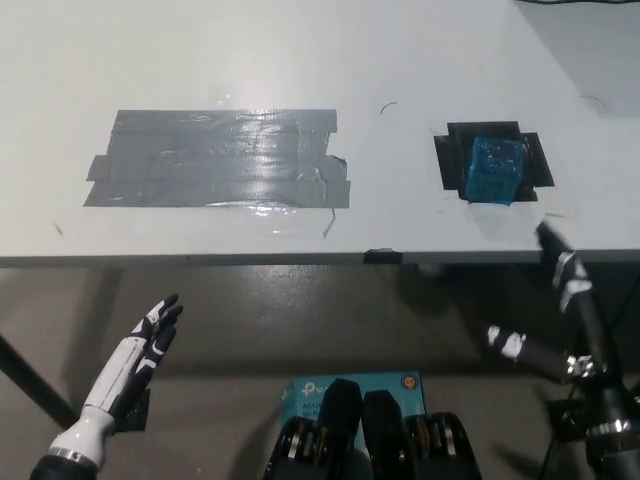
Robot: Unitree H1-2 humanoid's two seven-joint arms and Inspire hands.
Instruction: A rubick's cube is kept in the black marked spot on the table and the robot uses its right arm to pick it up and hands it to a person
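Reach step: my black right hand (560,300), fingers wide, empty, below bench edge; rise over blue plastic-wrapped cube (494,170) w/ near-level approach.

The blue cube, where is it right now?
In the head view, the blue cube sits on the black marked spot at the table's right side, just beyond the right hand.

We can read only one mark: a white "tp-link" style logo on the teal box (350,384) at six o'clock, partly hidden. A small round emblem at its right corner is too small to read.
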